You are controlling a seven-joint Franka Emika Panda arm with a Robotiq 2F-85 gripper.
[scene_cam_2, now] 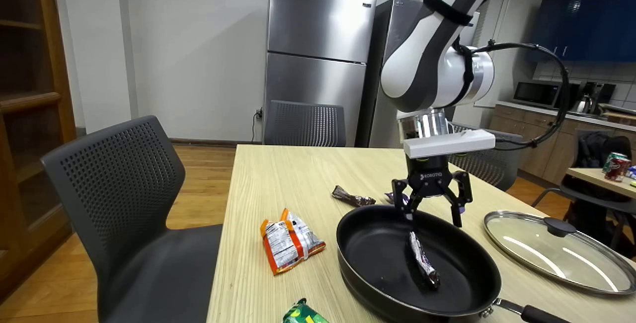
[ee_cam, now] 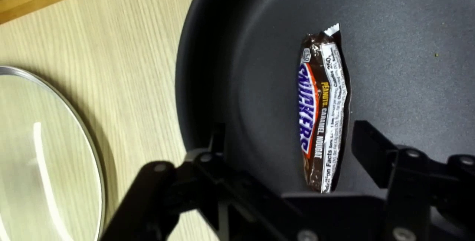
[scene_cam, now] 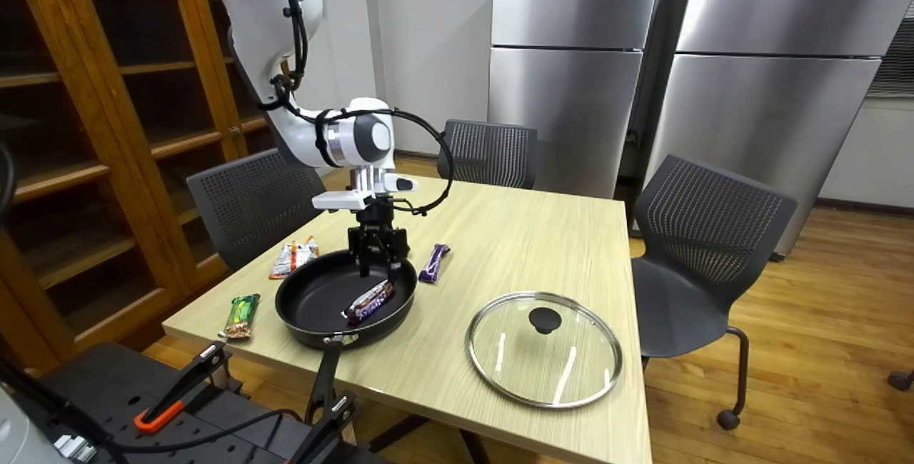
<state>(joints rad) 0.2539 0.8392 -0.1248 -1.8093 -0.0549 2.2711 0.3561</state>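
A: What leads in from the left of the wrist view?

B: A glass lid [ee_cam: 44, 159], cut off by the edge of the view, lies flat on the table [ee_cam: 141, 66], apart from the frying pan [ee_cam: 267, 96]. The dark wall of the pan follows, and low against it stands one finger [ee_cam: 217, 139] of the gripper [ee_cam: 291, 141].

A: In what condition is the gripper?

B: Its two fingers are spread wide, and nothing is held between them.

A: Where is the Snickers bar [ee_cam: 323, 111]?

B: Farther right, on the floor of the pan, off-centre in the gap: a broad strip of bare pan separates it from the finger at the left, a narrow one from the finger at the right.

A: How does its long axis run?

B: Close to vertical in this view, hence roughly crosswise to the line joining the fingertips. By judgement this is the governing relation: the fingers face the long sides of the bar, not its ends.

A: Which end is nearer the gripper?

B: In both exterior views, the end away from the handle [scene_cam: 325, 378] of the pan. The fingertips appear to stand slightly higher than the bar; the exact clearance cannot be told.
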